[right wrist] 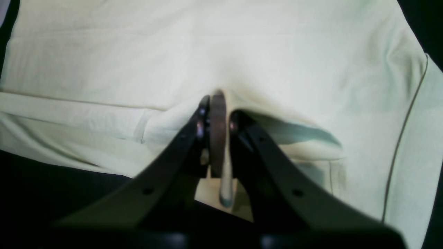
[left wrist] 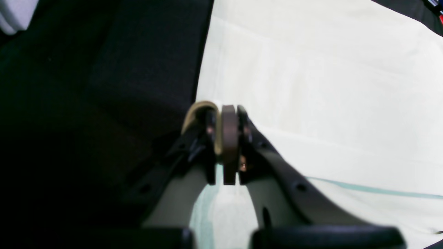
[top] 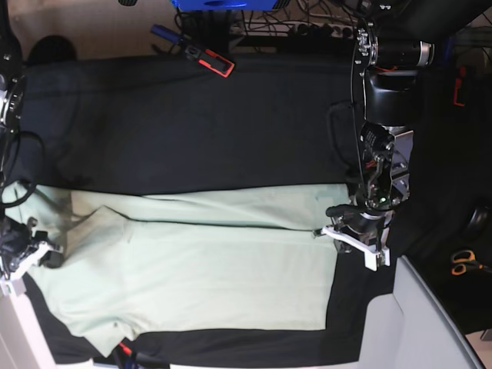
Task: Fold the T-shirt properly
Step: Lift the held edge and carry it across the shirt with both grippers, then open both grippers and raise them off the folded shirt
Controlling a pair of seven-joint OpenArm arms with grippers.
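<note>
We count one T-shirt, pale mint-green and plain, spread across the black table covering, with two robot arms working its opposite ends. In the base view the left gripper sits at the right-hand edge of the shirt and the right gripper at the left-hand edge, well apart from each other. Through the left wrist camera we see the left gripper with its jaws pressed together on the shirt's edge, a small curl of pale cloth pinched between the fingers just where the fabric meets the dark covering. Through the right wrist camera we see the right gripper likewise clamped tight, a ridge of cloth drawn up between its jaws and a strip of fabric hanging down behind the fingertips. We make out one long crease running lengthwise across the shirt, its upper strip lying over the body. Along the far edge of the table we see one red-and-black tool, and to the right, off the covering, one pair of scissors with orange handles.
</note>
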